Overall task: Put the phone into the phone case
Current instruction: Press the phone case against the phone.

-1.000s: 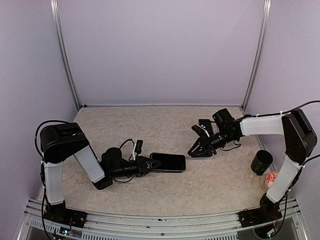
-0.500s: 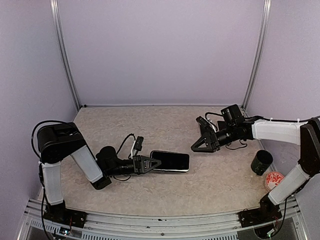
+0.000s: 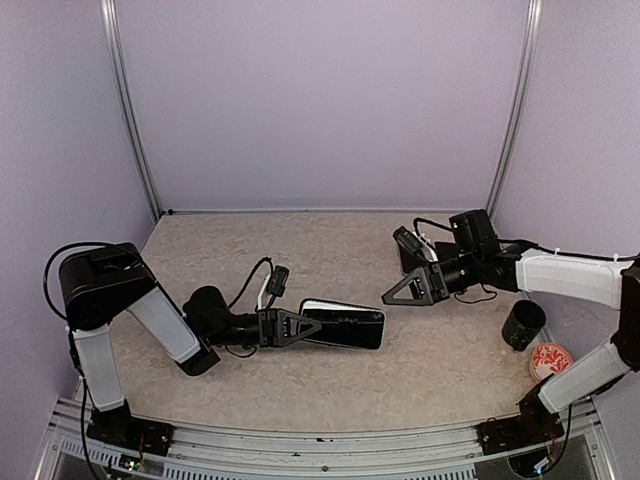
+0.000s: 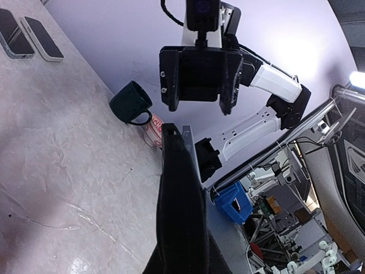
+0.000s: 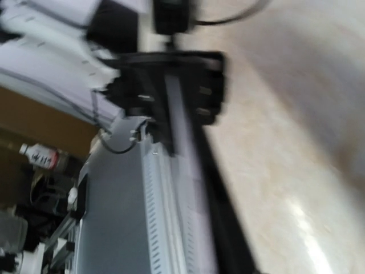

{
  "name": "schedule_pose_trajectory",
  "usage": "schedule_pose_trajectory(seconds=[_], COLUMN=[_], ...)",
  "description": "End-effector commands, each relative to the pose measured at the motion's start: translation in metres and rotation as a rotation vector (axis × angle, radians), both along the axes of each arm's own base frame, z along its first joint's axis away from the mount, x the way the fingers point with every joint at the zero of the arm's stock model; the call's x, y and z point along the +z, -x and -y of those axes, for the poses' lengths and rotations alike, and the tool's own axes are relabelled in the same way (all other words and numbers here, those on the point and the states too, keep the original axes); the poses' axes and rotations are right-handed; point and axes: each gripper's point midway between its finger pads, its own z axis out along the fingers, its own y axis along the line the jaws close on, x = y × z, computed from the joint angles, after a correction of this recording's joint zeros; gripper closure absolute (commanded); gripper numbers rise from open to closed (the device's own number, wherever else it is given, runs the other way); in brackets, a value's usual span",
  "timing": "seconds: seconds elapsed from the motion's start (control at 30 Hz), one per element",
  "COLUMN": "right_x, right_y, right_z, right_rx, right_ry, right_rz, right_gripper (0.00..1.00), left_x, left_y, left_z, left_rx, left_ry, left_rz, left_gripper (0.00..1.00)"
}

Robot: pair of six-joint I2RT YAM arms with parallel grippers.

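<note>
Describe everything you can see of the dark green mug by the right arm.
The mug is dark green and ceramic-looking, with a loop handle visible in the left wrist view. It stands upright, mouth up, on the table near its right edge, close beside a red-and-white round thing. Nothing grips it; its inside just looks dark.

Phone (image 3: pixel 350 328) centre-front, mug (image 3: pixel 523 323) far right on the table (image 3: pixel 320 250), perhaps a lid (image 3: pixel 546 360) beside

Dark mug (image 3: pixel 523 324) on beige table (image 3: pixel 330 250)
</note>
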Motion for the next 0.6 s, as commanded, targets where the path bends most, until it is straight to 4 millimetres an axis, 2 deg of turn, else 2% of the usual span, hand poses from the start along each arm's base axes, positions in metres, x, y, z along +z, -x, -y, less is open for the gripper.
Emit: schedule_pose_trajectory(seconds=[0.0, 0.13, 0.33, 0.57], right_x=[0.026, 0.024, 0.013, -0.005], right_y=[0.023, 0.028, 0.023, 0.015], right_z=[-0.006, -0.009, -0.01, -0.011], right_rx=[0.085, 0.102, 0.07, 0.039], right_ry=[-0.088, -0.08, -0.033, 0.025], right_rz=[0.114, 0.121, 0.124, 0.096], right_gripper=[0.47, 0.41, 0.35, 0.33], left_x=[0.063, 0.069, 0.076, 0.083], left_y=[0.02, 0.025, 0.03, 0.034], left_z=[-0.012, -0.014, -0.015, -0.017], left_rx=[-0.067, -0.098, -0.12, -0.132], left_ry=[0.21, 0.235, 0.247, 0.259], left_rz=[0.18, 0.178, 0.193, 0.204], left_gripper=[0.94, 0.94, 0.94, 0.95])
